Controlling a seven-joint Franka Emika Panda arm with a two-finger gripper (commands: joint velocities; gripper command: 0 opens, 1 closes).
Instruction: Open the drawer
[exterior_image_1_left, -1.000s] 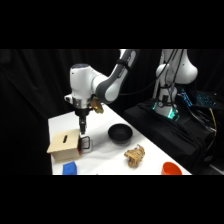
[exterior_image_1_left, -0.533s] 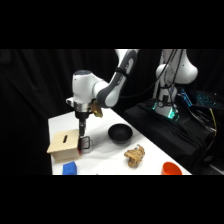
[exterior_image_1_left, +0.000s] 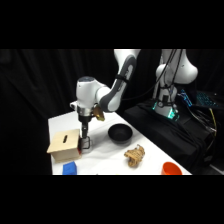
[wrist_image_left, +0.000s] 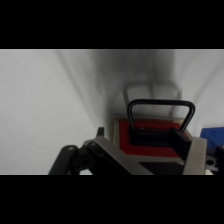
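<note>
At the table's left end: gripper lowered onto the drawer's black loop handle. Fingers' spread: fully open. Nearby: blue block, black bowl.

Free room and obstacles around the drawer front

You have open table to the right of the drawer, up to the black bowl. The blue block lies just near the drawer, closing that side. Farther right, the tan object and the orange bowl stand well apart.
</note>
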